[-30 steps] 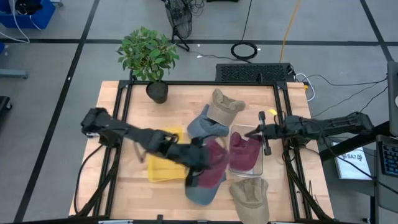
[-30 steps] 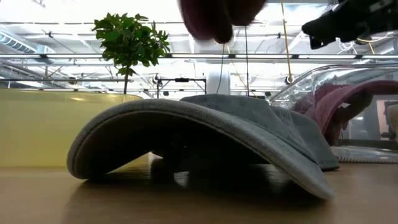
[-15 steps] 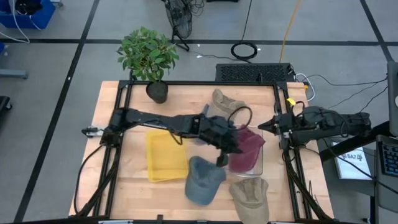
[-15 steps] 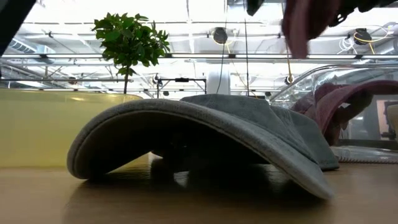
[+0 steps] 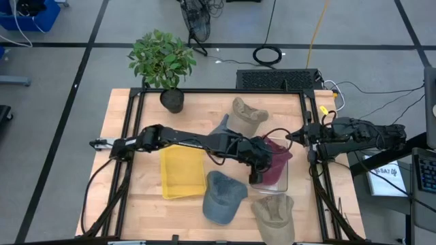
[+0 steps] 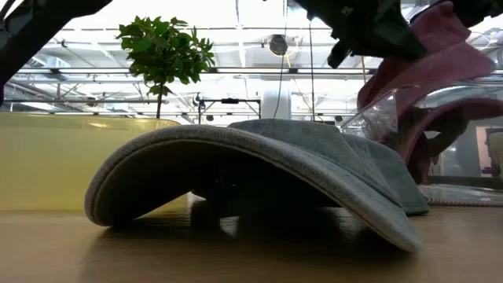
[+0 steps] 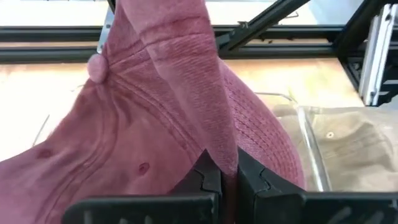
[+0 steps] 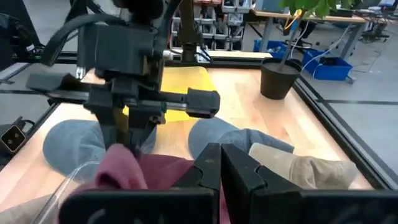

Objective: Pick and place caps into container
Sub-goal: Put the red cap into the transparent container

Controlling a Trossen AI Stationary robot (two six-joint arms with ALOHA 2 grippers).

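My left gripper (image 5: 261, 162) reaches across the table and hangs over the clear container (image 5: 281, 184), shut on a maroon cap (image 5: 278, 158). In the low view the cap (image 6: 428, 67) droops from the gripper (image 6: 369, 31) to the clear container's (image 6: 471, 102) rim, where a second maroon cap (image 6: 440, 130) lies inside. A blue-grey cap (image 5: 221, 197) and a khaki cap (image 5: 274, 214) lie crown-up near the near edge. Another khaki cap (image 5: 245, 114) and a blue-grey cap (image 5: 219, 133) lie farther back. My right gripper (image 5: 291, 138) waits shut by the container's far right corner. My left gripper pinches a raised fold of the maroon cap's fabric (image 7: 217, 143) between its two fingers, coming from above and pointing down. The cap hangs below the fingers, top button (image 7: 96, 67) to one side, its lower part inside the clear container.
A yellow tray (image 5: 182, 170) lies left of the container, under my left arm. A potted plant (image 5: 163, 64) stands at the far left corner. Black frame rails (image 5: 315, 116) run along the table's sides. Bare wood shows along the left and far edges.
My left gripper carried the maroon cap from above the near blue-grey cap toward the table's right, then lowered it over the clear container, staying shut on it. The near blue-grey cap now lies uncovered. My right arm drew back slightly toward the right edge.
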